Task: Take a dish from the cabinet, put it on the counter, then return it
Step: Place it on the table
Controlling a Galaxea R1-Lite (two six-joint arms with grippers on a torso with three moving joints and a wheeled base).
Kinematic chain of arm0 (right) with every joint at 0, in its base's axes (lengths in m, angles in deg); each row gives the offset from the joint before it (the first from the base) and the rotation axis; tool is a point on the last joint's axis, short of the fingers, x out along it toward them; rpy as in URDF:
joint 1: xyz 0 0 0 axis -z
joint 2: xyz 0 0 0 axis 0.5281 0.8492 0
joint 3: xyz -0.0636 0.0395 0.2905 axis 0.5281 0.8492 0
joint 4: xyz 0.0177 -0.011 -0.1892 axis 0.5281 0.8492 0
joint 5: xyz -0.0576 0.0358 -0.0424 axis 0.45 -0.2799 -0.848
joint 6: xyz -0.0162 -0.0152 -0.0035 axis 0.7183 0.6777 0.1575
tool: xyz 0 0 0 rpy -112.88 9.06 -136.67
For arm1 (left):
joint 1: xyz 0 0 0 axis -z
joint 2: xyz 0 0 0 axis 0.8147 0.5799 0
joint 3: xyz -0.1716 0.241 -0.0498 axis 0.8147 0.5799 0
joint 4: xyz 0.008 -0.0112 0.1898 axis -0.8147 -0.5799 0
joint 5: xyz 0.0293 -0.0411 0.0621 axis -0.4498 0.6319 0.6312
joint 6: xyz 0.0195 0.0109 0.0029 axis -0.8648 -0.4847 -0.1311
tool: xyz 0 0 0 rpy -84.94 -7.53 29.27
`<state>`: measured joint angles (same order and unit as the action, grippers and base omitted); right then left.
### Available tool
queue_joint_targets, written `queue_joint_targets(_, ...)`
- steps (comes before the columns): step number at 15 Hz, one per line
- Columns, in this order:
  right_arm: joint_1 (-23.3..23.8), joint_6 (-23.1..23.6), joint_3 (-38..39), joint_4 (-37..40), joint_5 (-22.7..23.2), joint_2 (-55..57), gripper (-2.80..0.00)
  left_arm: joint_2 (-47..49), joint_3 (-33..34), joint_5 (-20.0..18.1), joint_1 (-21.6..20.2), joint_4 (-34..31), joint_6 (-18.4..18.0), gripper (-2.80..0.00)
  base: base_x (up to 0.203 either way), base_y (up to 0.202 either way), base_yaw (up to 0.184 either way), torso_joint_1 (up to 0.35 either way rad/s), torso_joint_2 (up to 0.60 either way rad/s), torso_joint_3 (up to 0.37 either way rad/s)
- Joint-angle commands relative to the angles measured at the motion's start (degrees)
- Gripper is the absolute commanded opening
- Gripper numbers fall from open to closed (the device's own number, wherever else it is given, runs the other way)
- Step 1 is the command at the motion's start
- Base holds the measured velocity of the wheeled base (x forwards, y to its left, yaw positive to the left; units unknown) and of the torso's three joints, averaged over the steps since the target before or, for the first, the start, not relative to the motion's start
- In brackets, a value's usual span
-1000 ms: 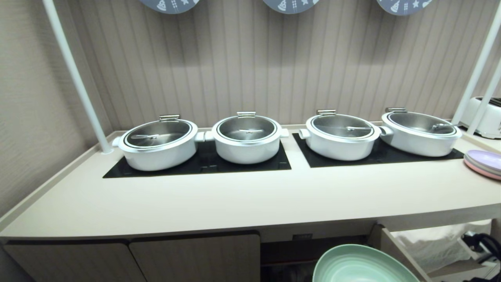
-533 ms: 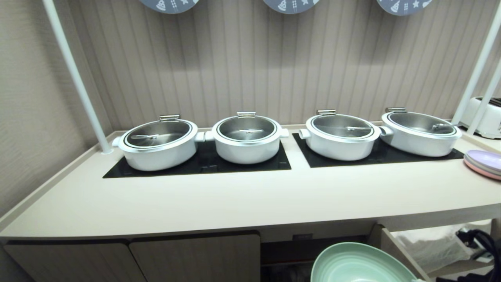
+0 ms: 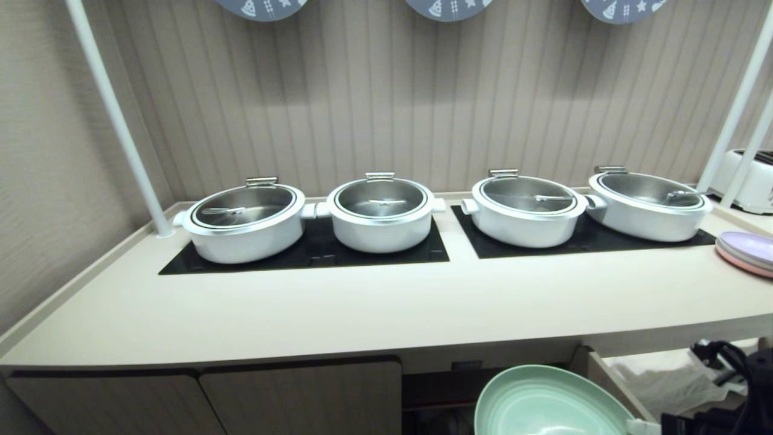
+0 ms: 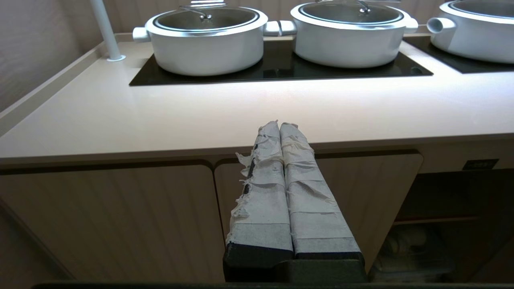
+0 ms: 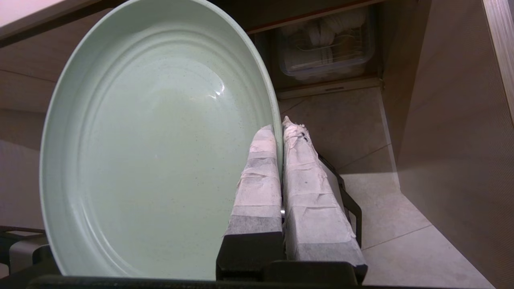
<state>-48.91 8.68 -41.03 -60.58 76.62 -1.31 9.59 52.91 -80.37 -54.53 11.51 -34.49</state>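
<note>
The dish (image 3: 546, 405), a pale mint-green plate, hangs below the counter's (image 3: 362, 308) front edge, in front of the open cabinet (image 3: 447, 393). The cabinet's door (image 3: 610, 386) is swung out to the right, and its black label (image 3: 466, 365) sits above the opening. My right gripper (image 5: 280, 123) is shut on the dish (image 5: 152, 140), one finger on each side of the rim, with the plate tilted up on edge. My left gripper (image 4: 280, 125) is shut with nothing in it, parked before the closed cupboard doors under the counter (image 4: 200, 116).
Several white lidded pots (image 3: 380, 214) stand on black hob panels (image 3: 302, 254) along the back. Stacked pink and purple plates (image 3: 747, 252) lie at the counter's right end, a white toaster (image 3: 749, 178) behind them. A white post (image 3: 115, 115) rises at the back left. A clear container (image 5: 325, 48) sits inside the cabinet.
The dish has risen a little and shifted slightly left in the head view. More of the right arm has come into view at the bottom right. The left arm stays still.
</note>
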Motion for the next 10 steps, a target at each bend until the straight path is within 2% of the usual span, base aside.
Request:
queue_joint_targets(1, 0.0, -0.2, -0.6, -0.2, 0.0, 1.3, -2.8, 0.0, 0.0, 0.0, 0.1, 0.0, 0.0, -2.8, 0.0, 0.0, 0.0, 0.0, 0.0, 0.0)
queue_joint_targets(10, 0.0, 0.0, -5.7, -1.2, 0.0, 7.5, -2.8, 0.0, 0.0, 0.0, 0.1, 0.0, 0.0, -2.8, 0.0, 0.0, 0.0, 0.0, 0.0, 0.0)
